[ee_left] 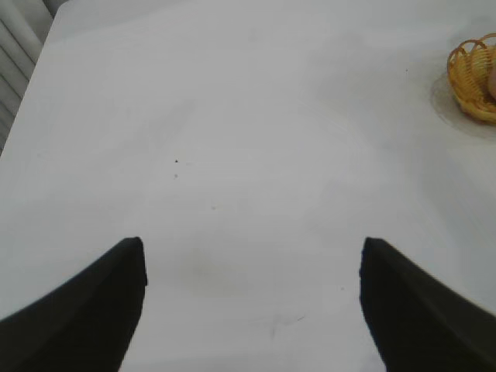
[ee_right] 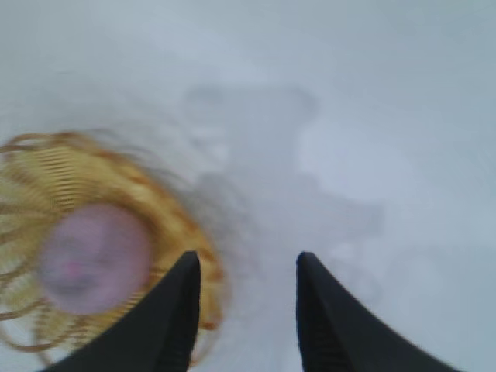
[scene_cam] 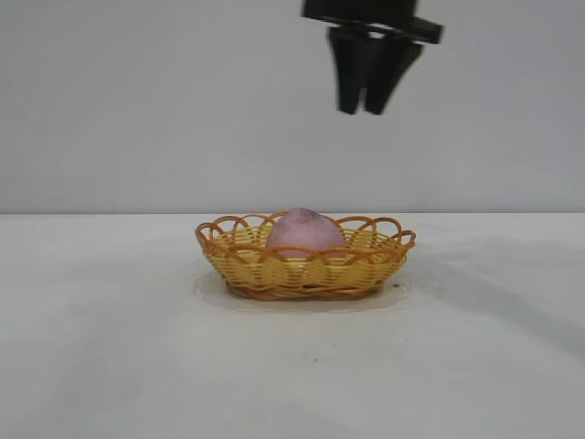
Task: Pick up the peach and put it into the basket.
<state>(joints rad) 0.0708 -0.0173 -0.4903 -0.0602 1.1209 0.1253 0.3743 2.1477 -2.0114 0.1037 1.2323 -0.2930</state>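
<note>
The dusty pink peach (scene_cam: 305, 232) lies inside the oval wicker basket (scene_cam: 265, 267) at the middle of the white table. My right gripper (scene_cam: 363, 111) hangs open and empty high above the basket, a little to its right. In the right wrist view the peach (ee_right: 93, 257) sits in the basket (ee_right: 31, 174), beside the open gripper (ee_right: 246, 265) and below it. My left gripper (ee_left: 252, 249) is open and empty over bare table, far from the basket (ee_left: 473, 77), which shows at that view's edge.
The white table (scene_cam: 110, 347) stretches flat on all sides of the basket. A plain grey wall stands behind it. Shadows of the right arm fall on the table to the right of the basket.
</note>
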